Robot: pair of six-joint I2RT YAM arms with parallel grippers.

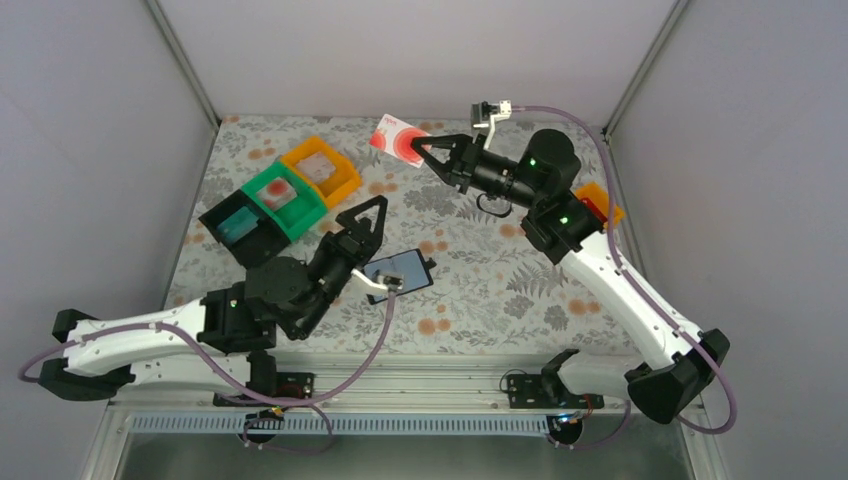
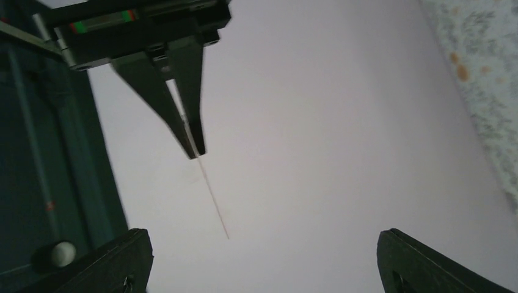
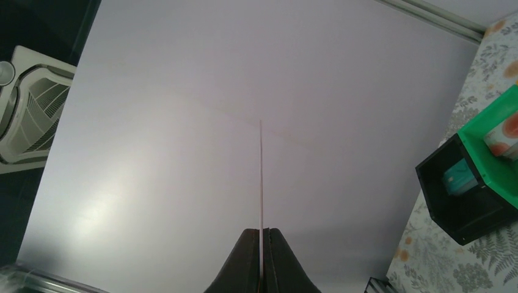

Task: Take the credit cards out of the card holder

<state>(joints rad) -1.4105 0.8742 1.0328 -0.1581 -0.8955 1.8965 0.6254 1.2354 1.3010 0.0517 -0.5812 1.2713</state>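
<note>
Right fingers are clamping a red-and-white credit card, likely needing steady pressure; left fingers are gaping empty high above the table.

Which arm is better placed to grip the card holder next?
Left, probably: the left gripper is open, though high above the table, while the right gripper is shut on a red-and-white card, raised far back.
</note>
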